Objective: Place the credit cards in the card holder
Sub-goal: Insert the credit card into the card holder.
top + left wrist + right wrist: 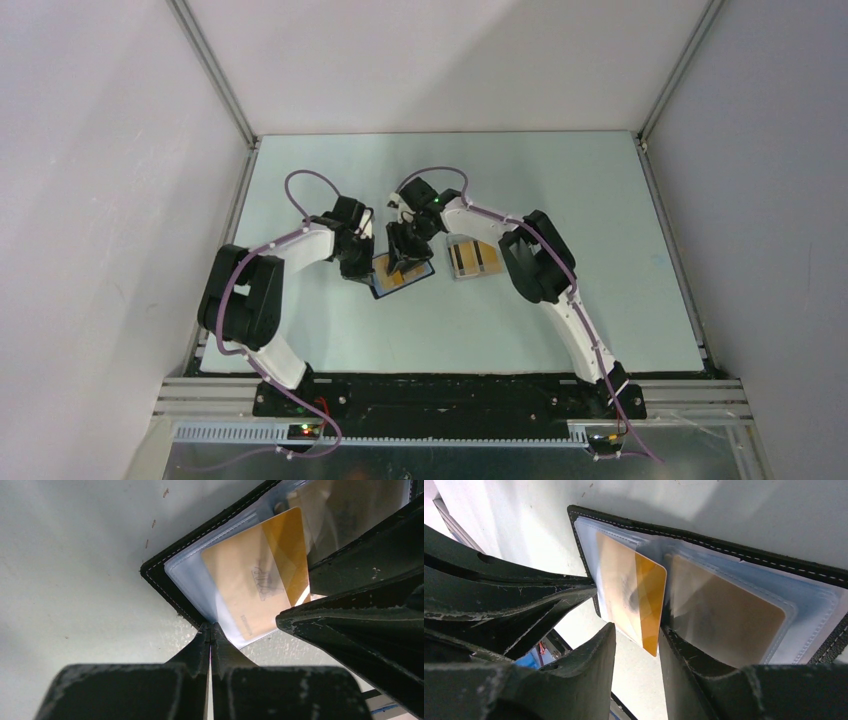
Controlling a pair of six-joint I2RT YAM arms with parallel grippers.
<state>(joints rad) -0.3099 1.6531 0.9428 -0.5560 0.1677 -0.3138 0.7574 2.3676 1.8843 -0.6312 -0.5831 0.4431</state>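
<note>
The black card holder (385, 290) lies open on the table, its clear sleeves facing up (724, 550). An orange credit card (650, 597) sits partly inside a left sleeve, one corner sticking out. My right gripper (638, 631) stands open around that corner; the card touches the right finger and a gap shows on the other side. A second card (724, 615) rests in the right sleeve. My left gripper (210, 628) is shut on the card holder's edge (165, 580), where the clear sleeve meets the black cover. More credit cards (474, 257) lie to the right.
The spare cards rest on a pale tray (456, 272) just right of the card holder, under my right arm. My right gripper's finger (360, 630) crowds the left wrist view. Grey walls enclose the table on three sides.
</note>
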